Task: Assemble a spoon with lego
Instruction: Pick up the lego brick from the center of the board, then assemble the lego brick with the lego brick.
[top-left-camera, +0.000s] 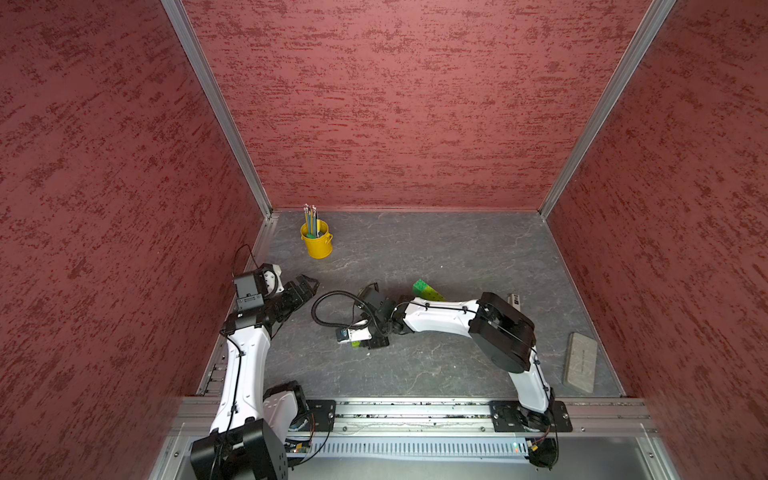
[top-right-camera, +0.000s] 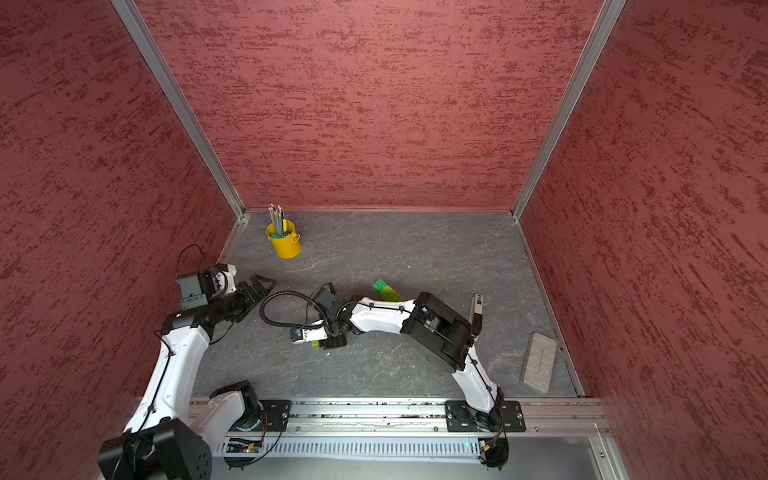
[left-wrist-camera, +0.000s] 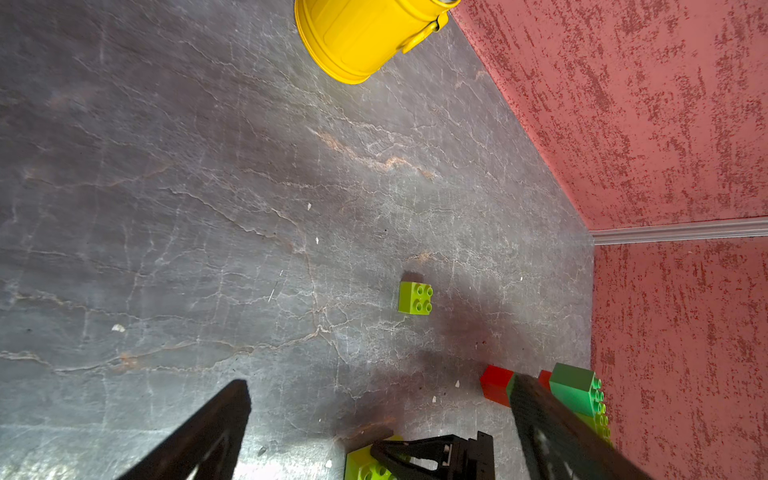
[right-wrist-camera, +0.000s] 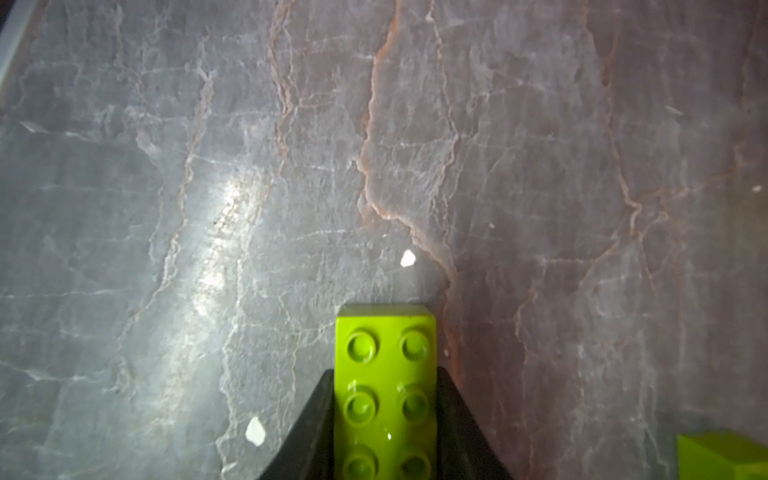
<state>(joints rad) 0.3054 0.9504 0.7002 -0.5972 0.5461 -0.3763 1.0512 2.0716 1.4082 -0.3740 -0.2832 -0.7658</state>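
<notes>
The right arm hides most lego in both top views; the lime brick is cut off at the edge.

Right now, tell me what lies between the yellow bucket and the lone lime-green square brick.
Nothing: in the left wrist view the grey table between the yellow bucket and the lime-green square brick is bare.

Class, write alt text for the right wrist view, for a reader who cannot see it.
The right pincer is shut on a lime-green oblong brick, studs facing the camera, against a grey marbled tabletop. The corner of a second lime-green brick shows at the frame's edge.
</notes>
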